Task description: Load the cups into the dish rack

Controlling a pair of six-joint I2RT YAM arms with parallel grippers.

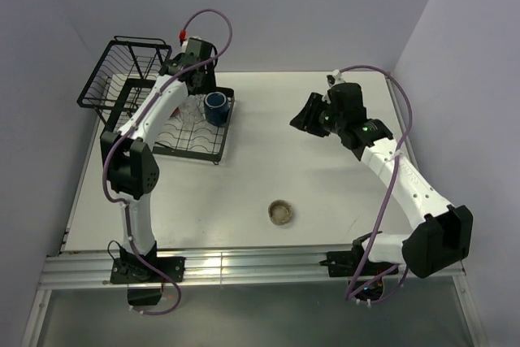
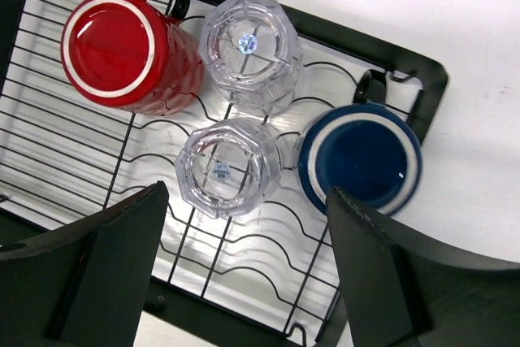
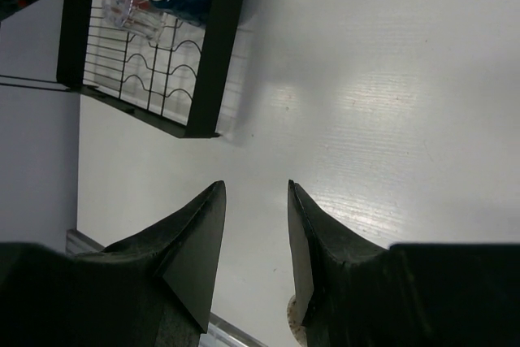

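Note:
The black wire dish rack (image 1: pixel 203 152) stands at the table's far left, its raised basket tier (image 1: pixel 114 71) behind the flat tray (image 2: pixel 382 54). On the tray stand the red mug (image 2: pixel 122 50), the dark blue mug (image 2: pixel 361 156) and two clear glass tumblers (image 2: pixel 250 46) (image 2: pixel 227 166). My left gripper (image 2: pixel 248 225) hovers above them, open and empty, its fingers (image 2: pixel 122 258) wide apart. In the top view, the left gripper (image 1: pixel 195 87) is over the tray beside the blue mug (image 1: pixel 215 108). My right gripper (image 1: pixel 305 113) (image 3: pixel 256 193) is open and empty above bare table, right of the rack (image 3: pixel 215 54).
A small round tan disc (image 1: pixel 281 213) lies on the white table near the front centre. Purple walls close in the back and both sides. A metal rail (image 1: pixel 244 266) runs along the near edge by the arm bases.

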